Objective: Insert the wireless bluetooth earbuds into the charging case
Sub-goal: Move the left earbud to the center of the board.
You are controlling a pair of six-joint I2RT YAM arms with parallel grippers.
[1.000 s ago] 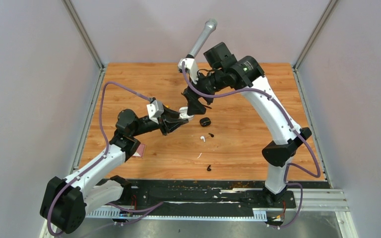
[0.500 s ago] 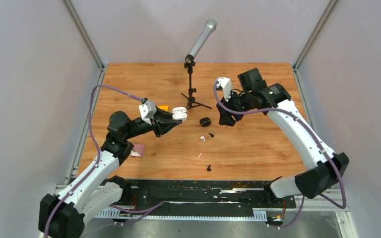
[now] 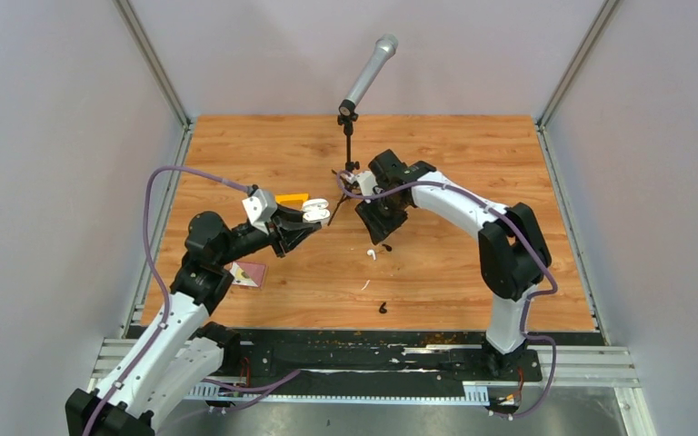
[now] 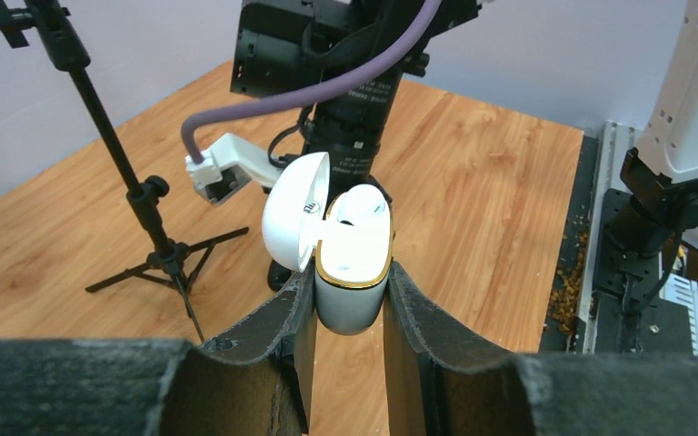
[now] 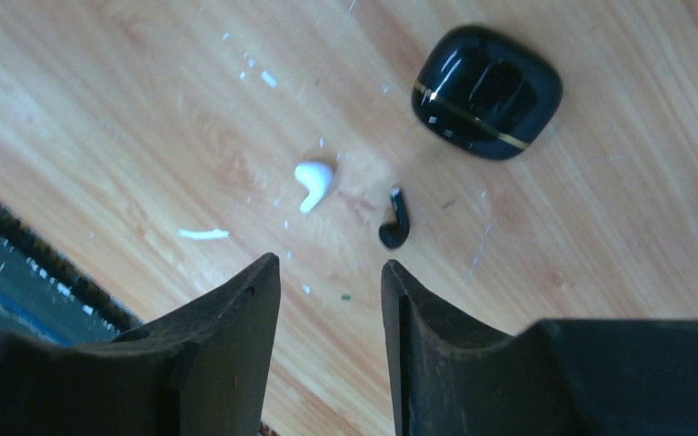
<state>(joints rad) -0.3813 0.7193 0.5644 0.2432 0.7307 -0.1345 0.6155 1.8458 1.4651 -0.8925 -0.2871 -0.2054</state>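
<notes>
The left gripper [image 4: 350, 300] is clamped on the white charging case [image 4: 354, 272], holding it off the worktop [image 3: 236, 145] left of the middle, with the lid swung open and a white earbud [image 4: 361, 207] seated inside. The right gripper [image 5: 329, 268] hangs over the middle of the worktop, its fingers parted with nothing between them. Below it lie a loose white earbud [image 5: 314, 182] and a black earbud [image 5: 395, 222] just beside each other, the closed black case [image 5: 486, 91] nearby, while a second black earbud [image 3: 383, 308] lies alone toward the near edge.
</notes>
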